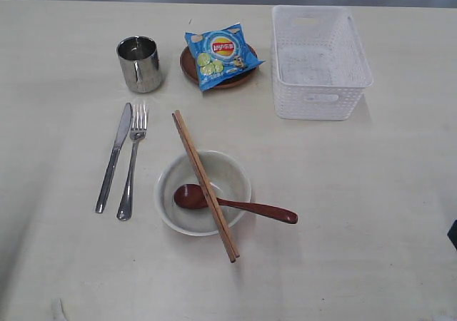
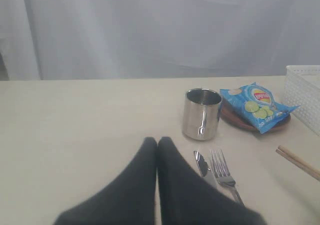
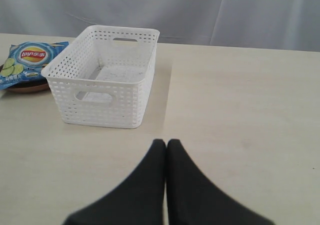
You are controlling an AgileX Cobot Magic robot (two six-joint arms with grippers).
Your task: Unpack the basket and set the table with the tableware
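The left gripper (image 2: 157, 141) is clenched and empty. Just beyond its tips lie the knife (image 2: 201, 163) and fork (image 2: 223, 171), with the cup (image 2: 201, 114) farther ahead.

The right gripper (image 3: 166, 143) is likewise pressed closed on nothing, with the emptied basket (image 3: 107, 105) ahead on the table (image 3: 240, 95).

From outside, the chopsticks (image 1: 201, 172) cross the bowl (image 1: 230, 180) holding the spoon (image 1: 188, 196). A snack bag (image 1: 223, 53) covers the plate (image 1: 187, 64).

backdrop: pale grey curtain (image 2: 150, 30), soft folds | furniture: cream table (image 1: 371, 214) | light: even

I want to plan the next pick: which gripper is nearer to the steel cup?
Left. The left gripper has the steel cup close ahead of it. The right gripper faces the basket, farther off; its view shows no cup.
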